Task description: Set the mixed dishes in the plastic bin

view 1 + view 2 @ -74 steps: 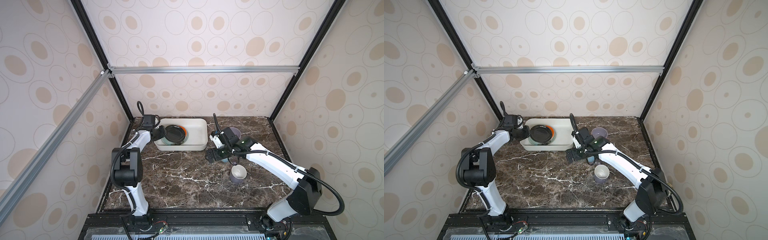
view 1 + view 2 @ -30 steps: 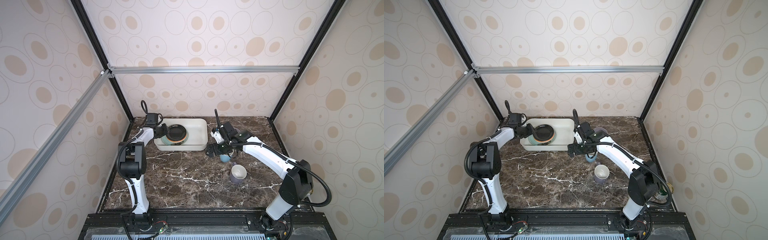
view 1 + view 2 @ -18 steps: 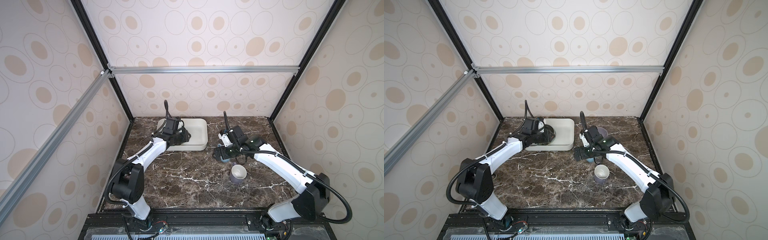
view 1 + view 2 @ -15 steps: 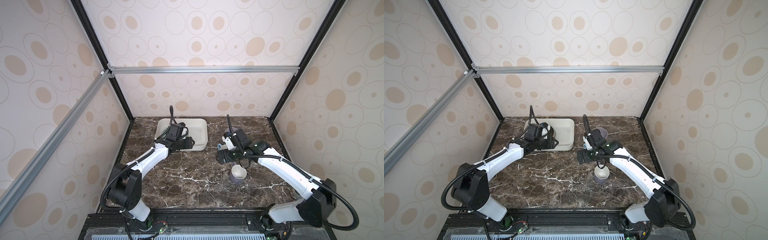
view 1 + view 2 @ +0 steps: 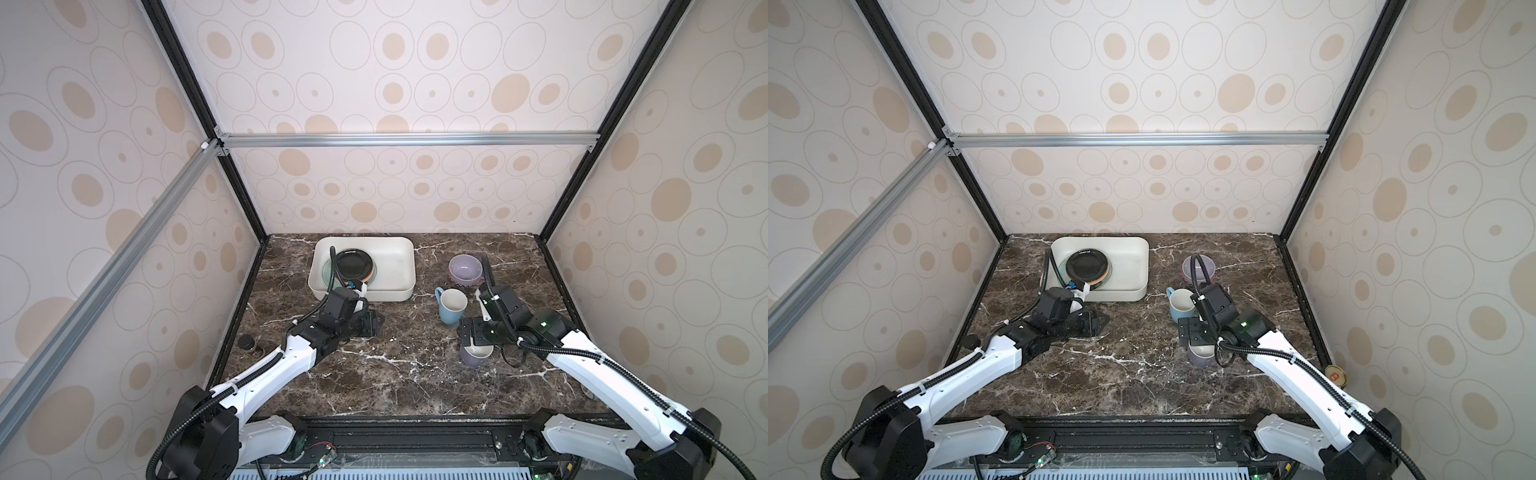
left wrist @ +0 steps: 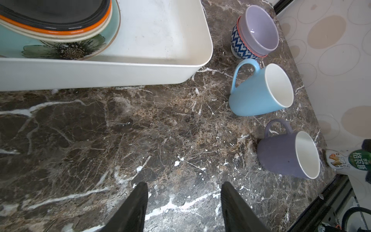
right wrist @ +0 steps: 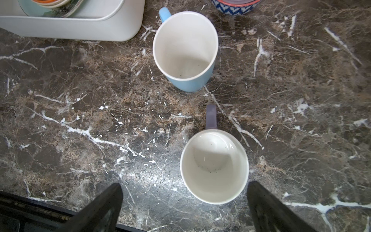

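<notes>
The white plastic bin (image 5: 402, 246) (image 5: 1139, 249) stands at the back left. In it a black orange-rimmed plate (image 5: 353, 264) (image 6: 60, 18) tops cream plates (image 6: 70, 35) and a teal flower plate (image 6: 60, 49). On the marble to the right, a lavender bowl (image 5: 466, 268) (image 6: 259, 30) nests in a red-rimmed zigzag bowl (image 6: 241, 46). A light blue mug (image 5: 452, 305) (image 7: 185, 50) and a purple mug (image 5: 476, 356) (image 7: 214, 166) stand upright. My left gripper (image 5: 372, 324) (image 6: 183, 186) is open and empty in front of the bin. My right gripper (image 5: 473, 332) (image 7: 184, 185) hangs open above the purple mug.
A green-labelled tin can (image 5: 1335, 374) (image 6: 349, 160) sits by the right wall near the front. A small dark round object (image 5: 246, 343) lies at the left edge. Bare marble (image 5: 395, 374) stretches across the middle and front. The bin's right half (image 6: 160, 30) holds nothing.
My left gripper let go of the black plate in the bin, opened and drew back to the front of the bin. My right gripper moved from the blue mug to above the purple one.
</notes>
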`<state>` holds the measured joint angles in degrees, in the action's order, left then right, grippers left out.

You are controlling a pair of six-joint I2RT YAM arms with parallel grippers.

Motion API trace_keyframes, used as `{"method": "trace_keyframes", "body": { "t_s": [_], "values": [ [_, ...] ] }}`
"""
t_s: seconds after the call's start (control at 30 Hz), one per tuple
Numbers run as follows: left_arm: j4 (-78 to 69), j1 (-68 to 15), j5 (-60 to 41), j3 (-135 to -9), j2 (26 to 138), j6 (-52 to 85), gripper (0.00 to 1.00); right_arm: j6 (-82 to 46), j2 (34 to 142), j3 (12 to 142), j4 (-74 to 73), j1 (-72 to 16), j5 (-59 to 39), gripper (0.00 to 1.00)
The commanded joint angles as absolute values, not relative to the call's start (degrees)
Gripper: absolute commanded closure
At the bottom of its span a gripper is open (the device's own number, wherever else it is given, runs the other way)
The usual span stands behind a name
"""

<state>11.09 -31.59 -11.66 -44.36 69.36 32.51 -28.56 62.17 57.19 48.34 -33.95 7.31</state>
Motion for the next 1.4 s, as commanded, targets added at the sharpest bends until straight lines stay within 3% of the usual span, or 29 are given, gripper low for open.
{"method": "trace_keyframes", "body": {
  "t_s": [0.0,0.27,0.33,0.47,0.53,0.57,0.87,1.37],
  "values": [
    [11.4,-32.8,-10.8,-50.7,72.2,32.1,0.41,-31.6,61.7,55.9,51.1,-33.6,10.0,0.00],
    [12.2,-36.5,-9.9,-60.9,81.3,30.5,0.42,-32.9,62.2,55.9,48.8,-32.7,15.7,0.01],
    [12.1,-36.8,-10.0,-61.3,81.7,30.1,0.40,-32.4,63.2,56.5,46.9,-31.4,14.4,0.12],
    [13.7,-36.9,-8.9,-61.4,80.1,27.5,0.25,-30.5,67.5,59.3,43.9,-28.3,8.9,0.21],
    [15.5,-36.9,-7.1,-61.8,78.9,26.0,0.04,-29.5,70.9,61.5,43.6,-27.0,6.7,0.24],
    [16.2,-37.0,-6.6,-62.0,78.2,25.2,0.01,-28.9,73.0,62.8,43.7,-26.5,5.6,0.25],
    [19.0,-36.8,-1.0,-61.1,73.5,22.9,0.01,-25.3,87.6,72.8,44.5,-23.0,1.7,0.43],
    [17.7,-31.0,-1.5,-58.0,72.1,19.5,0.01,-22.2,102.3,82.8,49.3,-19.3,-1.1,0.56]
  ]
}}
